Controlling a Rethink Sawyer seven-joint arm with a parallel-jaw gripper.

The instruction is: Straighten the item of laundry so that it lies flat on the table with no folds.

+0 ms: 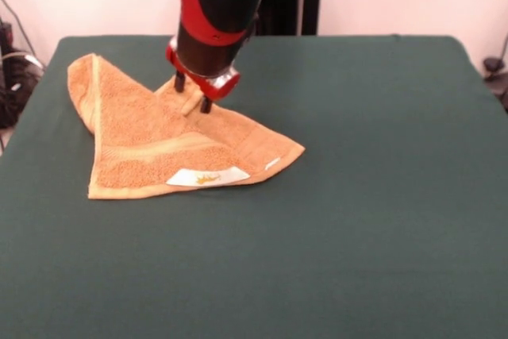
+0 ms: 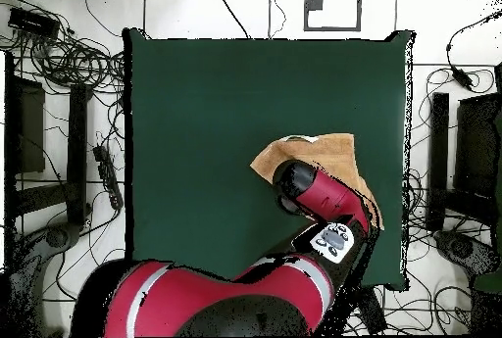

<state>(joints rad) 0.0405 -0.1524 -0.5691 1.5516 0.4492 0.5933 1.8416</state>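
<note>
Nearest the camera, bare green worktop stretches wide, and then we reach the towel, sitting on the left half of the front view, well away from the right edge. It's folded over into a rough triangle, not flat: the near edge runs along the cloth with the white label showing yellow print, a woven band crossing just above it, one corner pointing right, another reaching up toward the far left corner of the worktop. Further back, the fingers come down on the towel's far ridge, two dark tips standing a little apart with a raised pinch of terry between them, touching the fabric, but they're open, not closed on the towel. From overhead, the red arm covers much of the towel, and the fingers are hidden beneath it.
</note>
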